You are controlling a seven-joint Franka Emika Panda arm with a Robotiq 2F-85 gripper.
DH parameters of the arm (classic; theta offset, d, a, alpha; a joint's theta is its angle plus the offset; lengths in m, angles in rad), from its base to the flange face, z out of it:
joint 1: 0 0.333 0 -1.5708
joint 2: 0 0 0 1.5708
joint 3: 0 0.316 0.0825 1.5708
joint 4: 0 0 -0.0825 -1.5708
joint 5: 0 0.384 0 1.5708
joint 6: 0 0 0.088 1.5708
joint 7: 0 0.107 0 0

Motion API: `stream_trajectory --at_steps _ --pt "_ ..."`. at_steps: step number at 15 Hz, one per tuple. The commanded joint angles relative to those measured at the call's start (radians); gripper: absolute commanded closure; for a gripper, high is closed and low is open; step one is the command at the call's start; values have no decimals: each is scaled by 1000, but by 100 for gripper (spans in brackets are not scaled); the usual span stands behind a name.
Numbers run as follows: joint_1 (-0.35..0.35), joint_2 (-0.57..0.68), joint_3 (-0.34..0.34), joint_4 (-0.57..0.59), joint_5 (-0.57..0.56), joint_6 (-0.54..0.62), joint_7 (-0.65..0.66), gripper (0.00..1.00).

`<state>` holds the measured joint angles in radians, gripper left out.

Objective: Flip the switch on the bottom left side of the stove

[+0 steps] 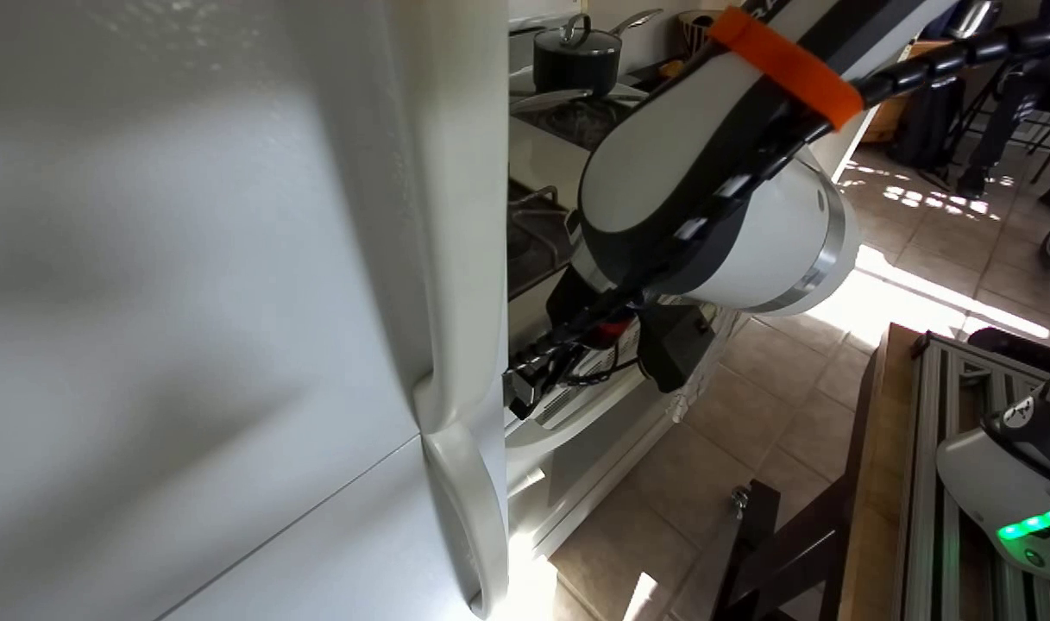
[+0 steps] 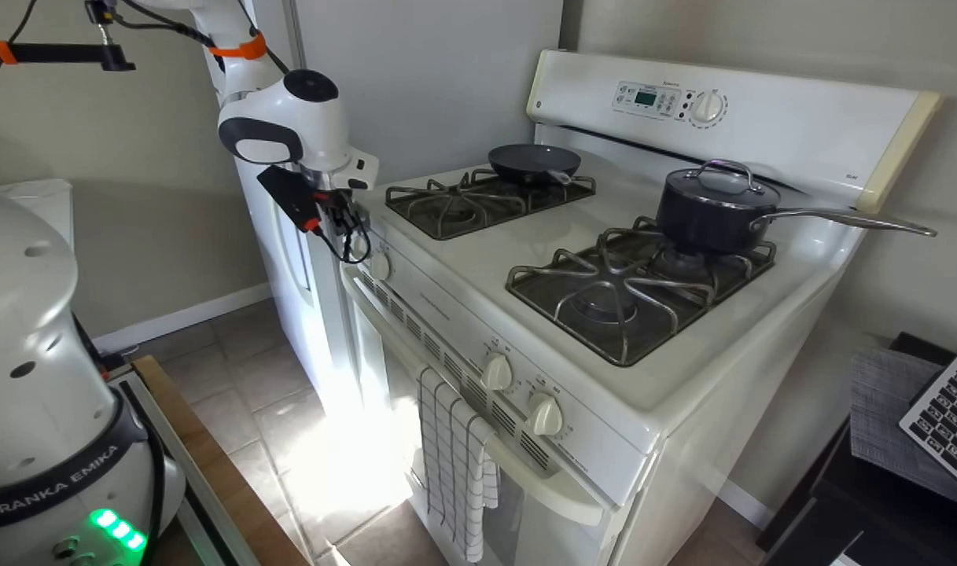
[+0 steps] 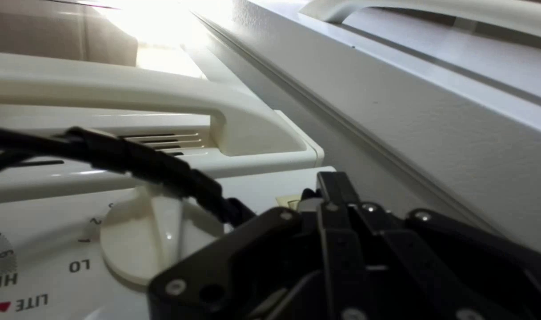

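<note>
The white stove (image 2: 490,251) stands beside the refrigerator; part of it also shows in an exterior view (image 1: 542,159). In the wrist view, a small cream switch (image 3: 287,201) sits on the front panel (image 3: 257,184) near the end by the refrigerator. My gripper (image 3: 337,184) partly covers it. The fingers are shut together with nothing seen between them. The fingertips are just beside the switch; I cannot tell whether they touch it. A round white knob (image 3: 137,240) is left of the gripper. In an exterior view the gripper (image 2: 354,232) is at the stove's front corner.
The refrigerator (image 1: 188,345) rises close beside the gripper, with its side (image 3: 430,120) at the right in the wrist view. The oven handle (image 3: 252,120) projects from the stove front. A towel (image 2: 454,464) hangs there. A pan (image 2: 533,161) and a pot (image 2: 706,212) stand on top.
</note>
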<state>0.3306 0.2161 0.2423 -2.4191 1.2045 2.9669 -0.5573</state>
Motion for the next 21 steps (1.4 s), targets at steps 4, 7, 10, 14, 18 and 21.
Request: stream_trajectory --at_steps 4,7,10,14,18,21 --pt "27 31 -18 6 -73 38 124 100" --pt "35 21 -34 0 -128 38 194 100" --pt "47 18 -55 -5 -199 35 279 100" --pt "71 20 -86 -5 -291 25 388 100" --pt "32 18 -62 -14 -443 23 542 100" --pt "21 13 -69 -18 -567 0 669 100"
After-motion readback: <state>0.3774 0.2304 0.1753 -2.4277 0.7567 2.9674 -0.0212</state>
